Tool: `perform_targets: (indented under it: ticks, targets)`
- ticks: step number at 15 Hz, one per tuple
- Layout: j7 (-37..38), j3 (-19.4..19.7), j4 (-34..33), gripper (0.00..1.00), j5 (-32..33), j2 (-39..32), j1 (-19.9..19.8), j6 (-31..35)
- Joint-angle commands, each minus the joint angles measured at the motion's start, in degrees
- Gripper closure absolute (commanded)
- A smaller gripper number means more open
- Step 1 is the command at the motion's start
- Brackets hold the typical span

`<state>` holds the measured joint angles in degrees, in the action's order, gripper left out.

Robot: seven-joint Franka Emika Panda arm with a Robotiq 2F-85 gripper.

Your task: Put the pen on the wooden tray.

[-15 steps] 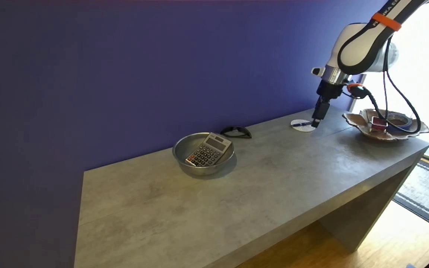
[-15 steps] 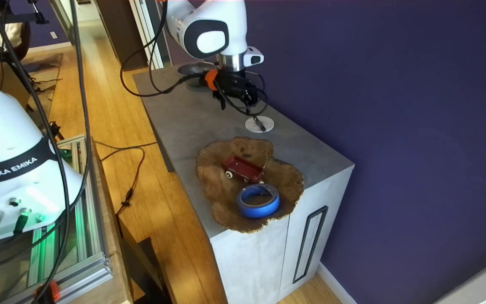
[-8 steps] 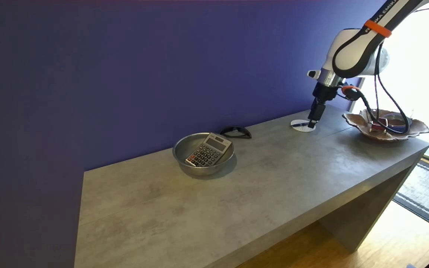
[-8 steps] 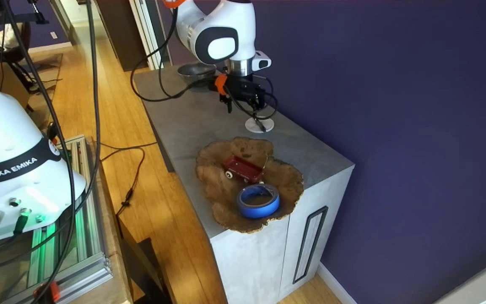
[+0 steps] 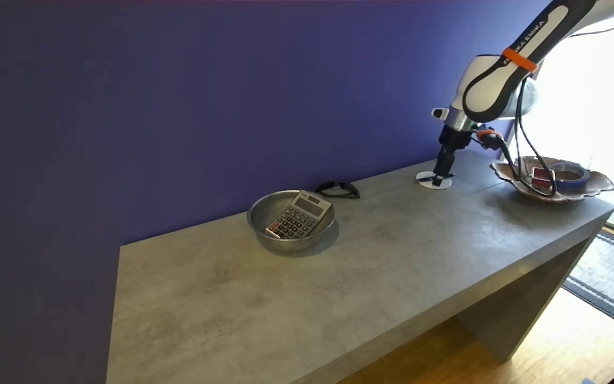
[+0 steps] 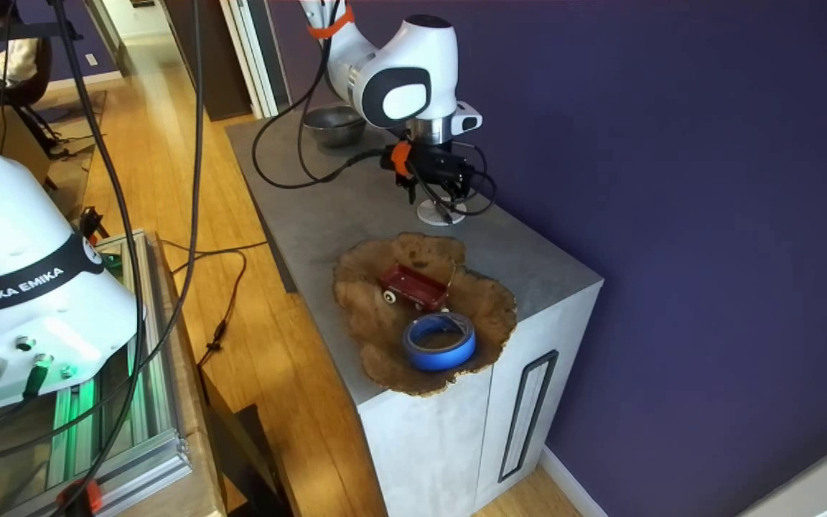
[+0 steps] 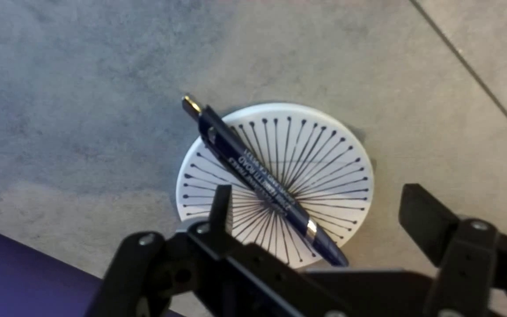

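The pen (image 7: 267,188) is dark blue with gold parts and lies slantwise across a white flat disc (image 7: 337,176) in the wrist view. It also shows in both exterior views, partly hidden by my gripper, at the disc (image 5: 444,184) and as a dark tip (image 6: 446,215). My gripper (image 7: 317,193) is open and empty, low over the disc and pen. In the wrist view one finger is left of the pen and the other is right of it, past the disc's edge. The wooden tray (image 6: 367,316), brown with an uneven rim, also shows at the table's end (image 5: 598,184).
A red toy wagon (image 6: 415,289) and a blue tape roll (image 6: 442,359) lie in the tray. A metal bowl (image 5: 285,245) holds a calculator (image 5: 300,216), with a curved black object (image 5: 354,190) behind it. A purple wall (image 5: 205,106) runs along the table's back edge.
My gripper has moved down and sideways to the disc, left in an exterior view and right in an exterior view. The pen, disc and tray have not visibly moved.
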<state>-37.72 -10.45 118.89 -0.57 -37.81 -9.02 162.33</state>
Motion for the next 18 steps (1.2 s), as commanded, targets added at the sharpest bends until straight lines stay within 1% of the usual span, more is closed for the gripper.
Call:
perform_targets:
  ticks: [1,2,3,6,7,10,12,14,15,16,18]
  targets:
    - [2.2,0.3,-3.7,0.28,1.8,-2.3,-0.1,-1.2]
    - [2.6,0.7,-4.3,0.35,2.1,-2.7,0.2,-1.6]
    - [3.0,1.2,-4.7,0.36,2.4,-3.0,0.6,-1.9]
    - [3.9,1.7,-5.4,0.58,3.1,-3.2,0.7,-2.5]
    - [4.1,1.7,-5.3,0.63,3.1,-2.9,0.8,-2.8]
    - [4.7,2.0,-4.2,0.84,3.7,-1.9,1.1,-2.4]
    - [5.2,3.0,-2.9,0.98,4.8,-0.9,1.5,-1.8]
    - [5.5,2.9,-1.0,1.00,5.2,0.9,1.2,-1.5]
    - [5.8,2.9,0.2,0.97,5.4,2.0,1.2,-1.5]
    - [5.9,2.9,1.9,0.97,5.5,3.7,1.0,-2.0]
    - [4.2,1.4,6.5,0.97,5.1,8.1,-0.6,-3.6]
